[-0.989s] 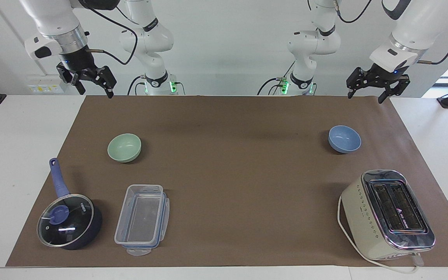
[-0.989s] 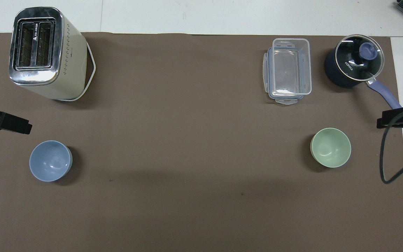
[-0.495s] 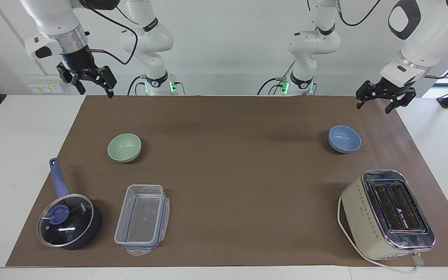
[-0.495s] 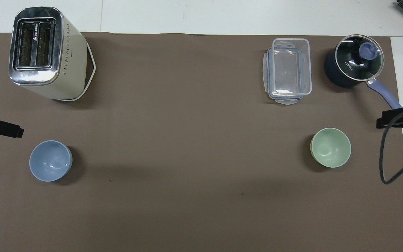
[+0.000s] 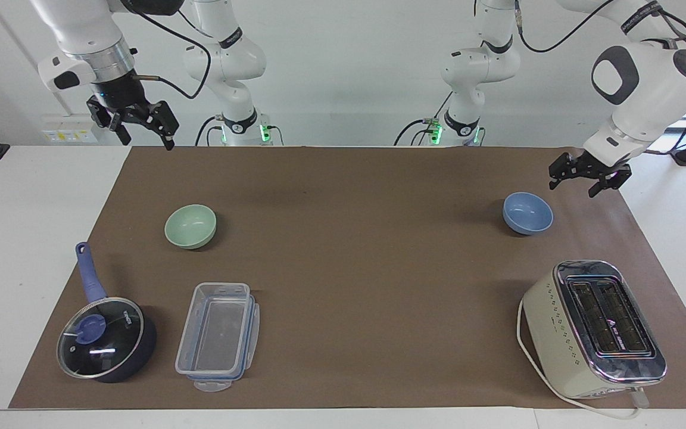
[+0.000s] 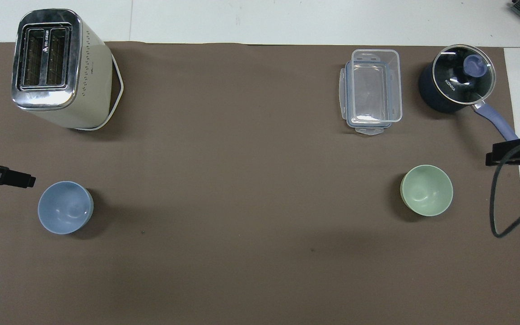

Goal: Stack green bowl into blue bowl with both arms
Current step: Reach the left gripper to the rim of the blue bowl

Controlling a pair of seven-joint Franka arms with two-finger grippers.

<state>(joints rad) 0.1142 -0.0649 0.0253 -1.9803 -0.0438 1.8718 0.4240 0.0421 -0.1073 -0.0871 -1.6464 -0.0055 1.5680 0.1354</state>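
You see the left gripper [image 5: 582,177] released, in the air just beside the blue bowl [image 5: 527,213] at the left arm's end. The right gripper [image 5: 140,128] hangs released, well above the green bowl [image 5: 190,226] at the right arm's end.

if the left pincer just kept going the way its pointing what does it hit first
Probably the brown mat just beside the blue bowl. The left pincer hangs open, pointing down, slightly off the bowl toward the left arm's end. Depth is unclear; it might clip the rim.
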